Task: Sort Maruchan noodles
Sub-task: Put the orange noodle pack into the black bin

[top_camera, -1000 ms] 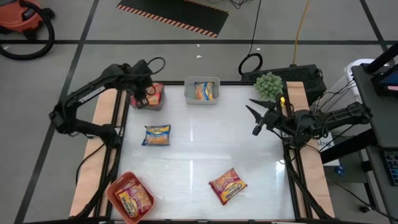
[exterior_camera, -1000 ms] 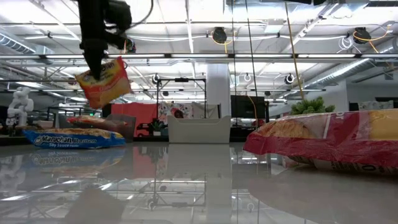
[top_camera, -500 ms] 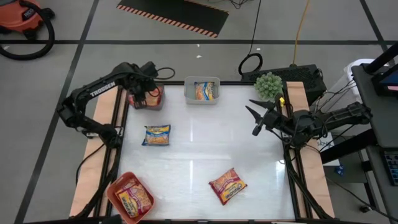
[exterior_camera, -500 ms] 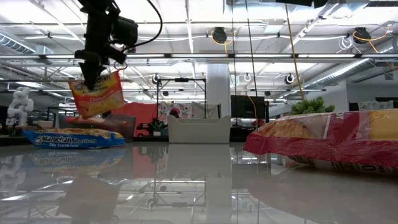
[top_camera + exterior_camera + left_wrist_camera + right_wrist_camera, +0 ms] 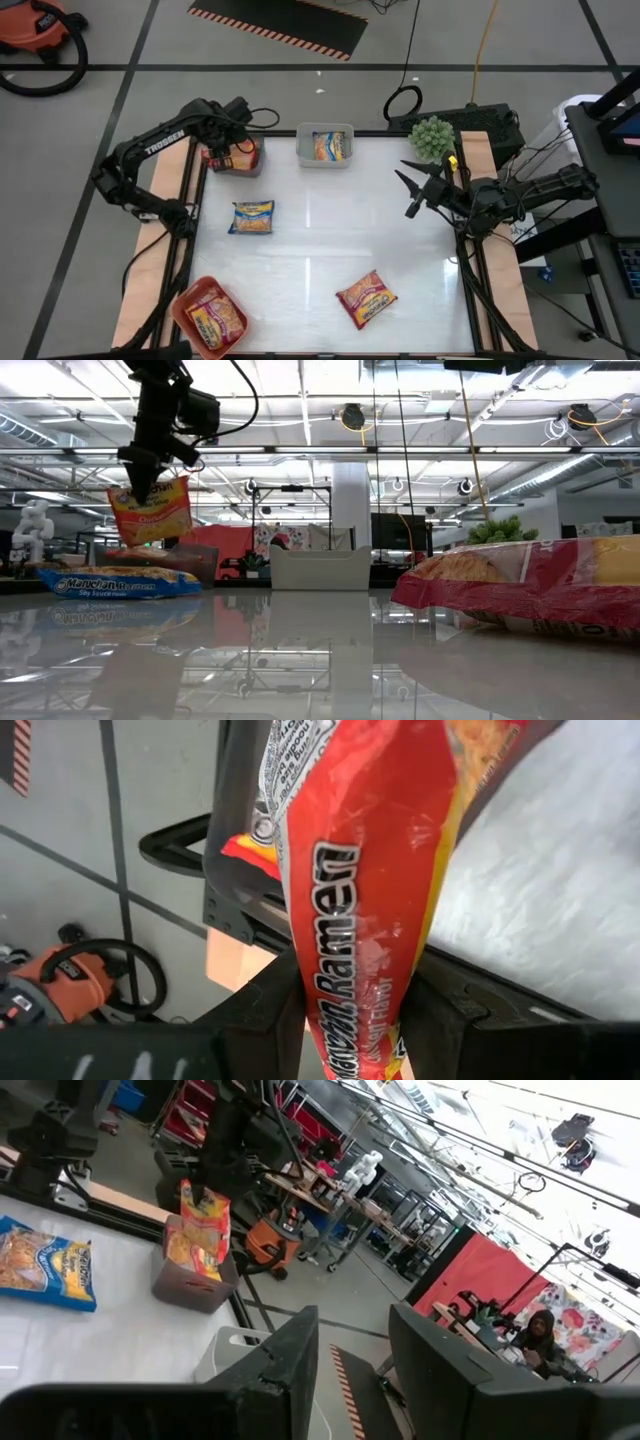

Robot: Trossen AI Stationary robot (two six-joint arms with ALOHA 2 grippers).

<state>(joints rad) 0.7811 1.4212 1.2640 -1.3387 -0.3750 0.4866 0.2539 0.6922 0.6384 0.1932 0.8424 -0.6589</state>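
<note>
I have the left gripper (image 5: pixel 222 155) with fingers clamped on an orange-red packet (image 5: pixel 150 510) hanging above the grey bin (image 5: pixel 245 166) at the tabletop's far left corner; next I'd lower and release, while the right gripper (image 5: pixel 412 190) waits, fingers spread

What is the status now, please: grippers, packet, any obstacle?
Left gripper shut on orange packet, hanging above the grey bin. Right gripper open, idle at table's right side. Nothing in the way.
</note>
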